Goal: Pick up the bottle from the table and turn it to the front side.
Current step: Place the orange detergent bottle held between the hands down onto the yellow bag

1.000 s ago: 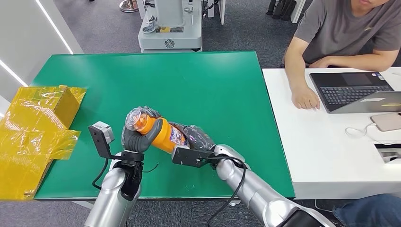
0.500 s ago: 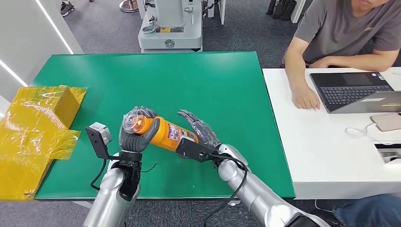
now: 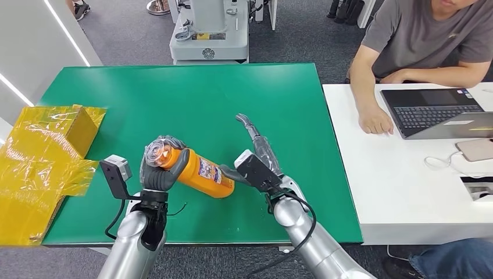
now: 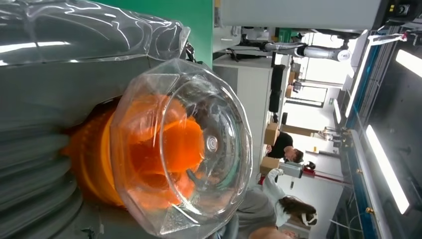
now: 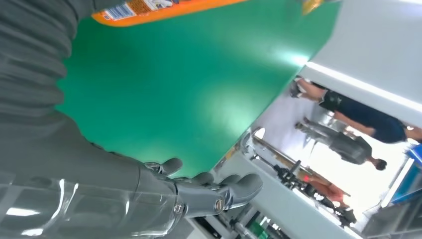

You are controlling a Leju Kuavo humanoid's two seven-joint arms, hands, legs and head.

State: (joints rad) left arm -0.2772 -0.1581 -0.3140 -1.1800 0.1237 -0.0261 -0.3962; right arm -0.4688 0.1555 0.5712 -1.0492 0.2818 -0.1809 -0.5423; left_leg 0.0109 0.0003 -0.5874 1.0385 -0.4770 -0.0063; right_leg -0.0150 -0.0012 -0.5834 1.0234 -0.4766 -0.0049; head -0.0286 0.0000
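The left hand (image 3: 158, 172) wraps its grey thumb and dark fingers around the cap end of the orange bottle (image 3: 200, 174) and holds it above the green table (image 3: 174, 99), near the front edge. The bottle lies tilted, its clear domed cap (image 3: 156, 151) toward the robot's left and its base pointing toward the right hand, with the printed label (image 3: 207, 171) facing up. In the left wrist view the clear cap (image 4: 191, 149) sits close before the camera, with the orange top visible through it and the hand's ribbed cover (image 4: 35, 164) pressed against the bottle's neck.

The right hand (image 3: 258, 148) is empty, its fingers stretched out straight and apart, pointing away from the robot over the table. It sits just beside the bottle's base; whether its thumb touches the bottle is hard to tell from the head view. In the right wrist view the extended fingers (image 5: 219, 191) hang over green table, with the bottle's labelled side (image 5: 149, 10) at the picture's edge.

Crumpled yellow packaging (image 3: 40, 157) lies at the table's left end. To the right, a person (image 3: 418, 40) sits at a white desk (image 3: 395, 192) with one hand (image 3: 375, 121) resting beside a laptop (image 3: 436, 110).
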